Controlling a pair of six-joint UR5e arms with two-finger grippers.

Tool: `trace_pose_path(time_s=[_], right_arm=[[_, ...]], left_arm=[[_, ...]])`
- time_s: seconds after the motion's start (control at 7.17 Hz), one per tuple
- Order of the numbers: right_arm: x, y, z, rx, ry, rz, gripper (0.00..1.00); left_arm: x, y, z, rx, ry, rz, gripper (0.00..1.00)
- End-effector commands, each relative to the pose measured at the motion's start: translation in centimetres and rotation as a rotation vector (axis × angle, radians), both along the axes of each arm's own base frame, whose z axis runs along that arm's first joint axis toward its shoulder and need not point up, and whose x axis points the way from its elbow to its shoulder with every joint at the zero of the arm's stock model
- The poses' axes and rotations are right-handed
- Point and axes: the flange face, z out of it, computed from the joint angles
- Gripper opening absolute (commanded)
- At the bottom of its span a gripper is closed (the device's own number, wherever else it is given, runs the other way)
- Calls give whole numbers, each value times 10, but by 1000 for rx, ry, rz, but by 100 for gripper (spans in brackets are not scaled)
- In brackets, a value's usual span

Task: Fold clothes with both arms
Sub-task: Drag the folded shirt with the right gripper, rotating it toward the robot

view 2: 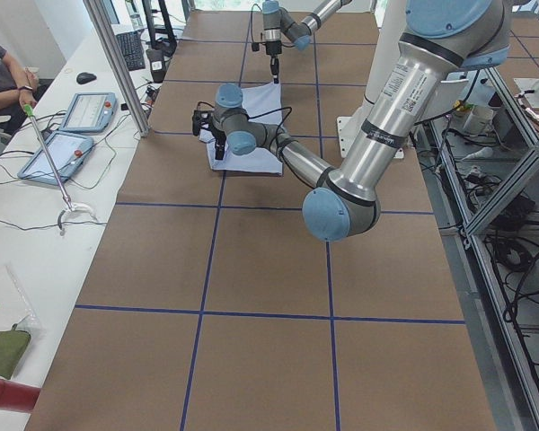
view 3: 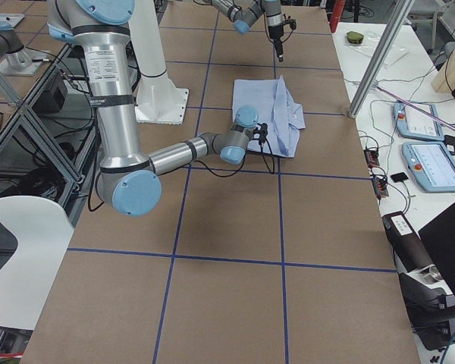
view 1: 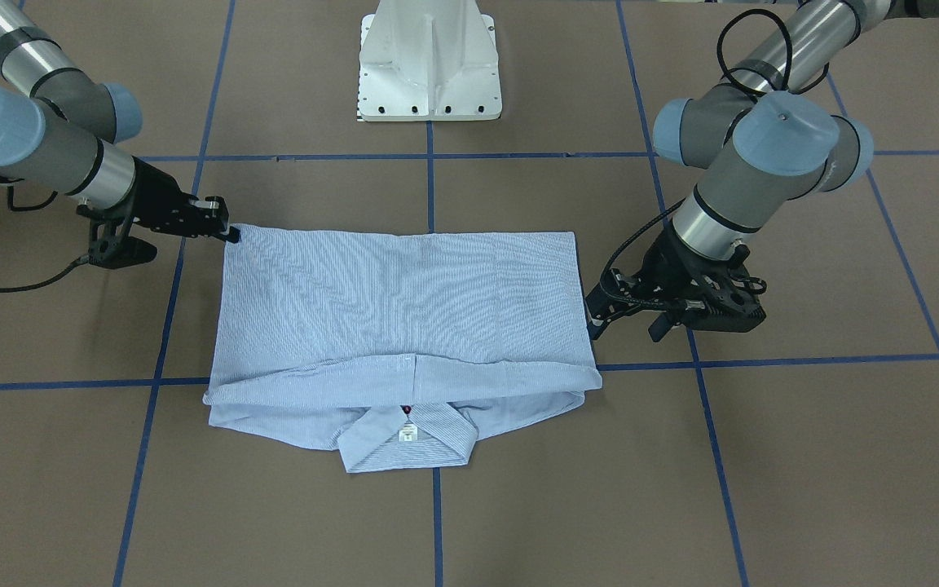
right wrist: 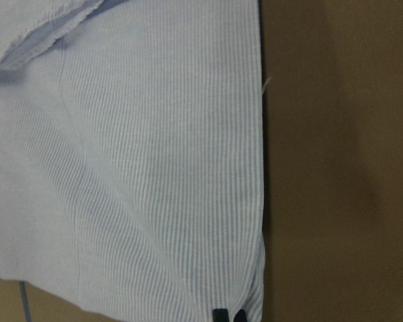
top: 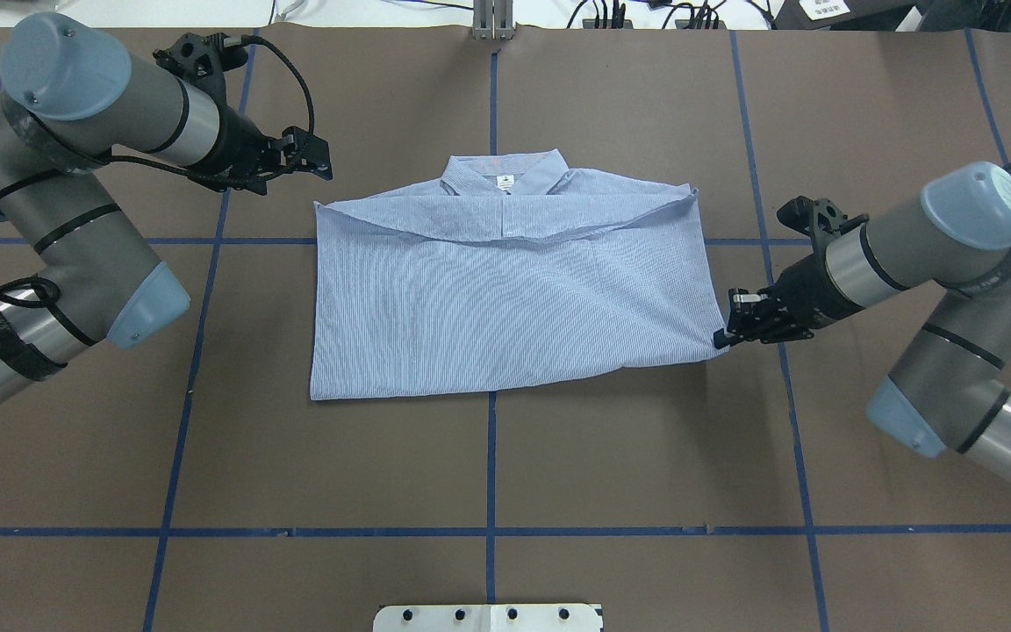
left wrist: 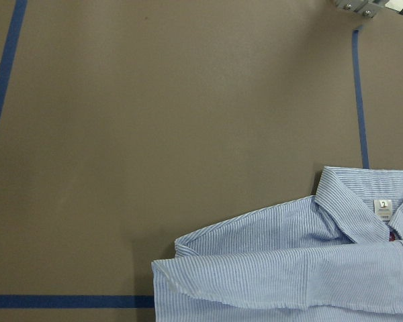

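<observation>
- The shirt (top: 505, 307) lies folded flat in the middle of the table (top: 505, 465).
- The right gripper (top: 720, 336) pinches the shirt's near right corner with narrow fingers, probably to lift it for folding.
- The left gripper (top: 317, 156) hovers with its fingers apart by the far left corner, likely lining up a grasp.

Overhead and opposing front cameras share the shirt (top: 505, 298).

Striped shirt (top: 505, 298) folded flat at table (top: 646, 456) centre; collar (top: 505, 180) toward the far edge; right gripper (top: 720, 339) pinching one corner
</observation>
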Motion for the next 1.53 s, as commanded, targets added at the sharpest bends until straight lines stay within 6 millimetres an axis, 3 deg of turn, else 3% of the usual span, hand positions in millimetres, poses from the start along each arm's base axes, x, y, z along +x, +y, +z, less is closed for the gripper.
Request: trace_pose_path(time_s=[0.0,0.28,0.7,0.84,0.98,1.12,1.25,1.39], right_arm=[[20,71,-12,11,-25,-95,0],[8,130,2,-26,-5,-244,0],[33,173,25,-143,-12,-447,0],[34,178,28,-144,-14,-457,60],[34,178,23,-129,-34,-457,100],[38,173,22,-111,-51,-439,100],[52,140,10,-82,-77,-346,100],[70,108,-2,-53,-101,-252,100]], left_arm=[[-1,1,-1,2,2,0,99],[-6,8,-4,11,10,1,99],[-12,14,-13,15,19,-1,99],[-13,15,-15,14,18,1,99],[-12,16,-17,15,21,5,99],[-11,22,-20,21,29,17,99],[-10,43,-19,15,50,65,100],[6,79,-22,-19,80,109,100]])
